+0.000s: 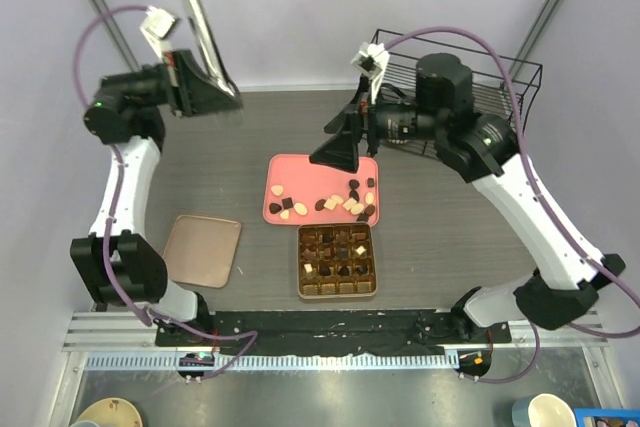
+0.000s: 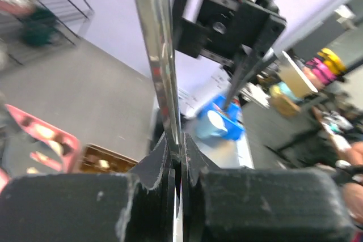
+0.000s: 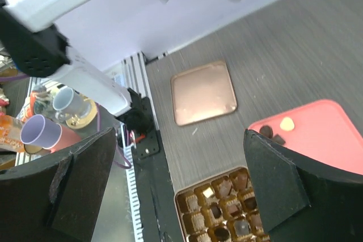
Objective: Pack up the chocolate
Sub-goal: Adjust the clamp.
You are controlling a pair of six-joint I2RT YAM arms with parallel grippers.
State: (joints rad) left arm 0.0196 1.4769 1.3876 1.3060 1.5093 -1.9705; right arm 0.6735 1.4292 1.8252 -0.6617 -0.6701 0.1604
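**Chocolate (image 1: 345,203) split between pink tray (image 1: 300,172) and gridded box (image 1: 338,290); left jaws pinched, right jaws spread**

Your left gripper (image 2: 180,154) is raised well off to the left-arm side of the pink tray and beyond its far edge. Its jaws are pressed together on a thin, shiny metal strip (image 2: 160,55) that stands up out of the grip. You cannot tell what the strip is.

Your right gripper (image 3: 177,160) hangs above the tray's far edge with its jaws spread wide. It holds nothing and touches nothing.

Loose pieces lie scattered across the near half of the tray: dark, mid-brown and cream. More pieces sit in the cells of the gold-brown box, which lies just beside the tray's near edge.

A flat copper-coloured lid (image 1: 202,250) rests on the grey table (image 1: 450,207), apart from the tray on the left-arm side. A black wire rack (image 1: 505,77) stands beyond the tray on the right-arm side, against pale walls.

Only the left wrist view shows you the pinch itself; its background is blurred clutter. The right wrist view gives you the gap between the fingers, with lid, box and tray corner below, plus a grey mug (image 3: 68,101) and a lilac cup (image 3: 41,131) off the table, which the top view does not show.
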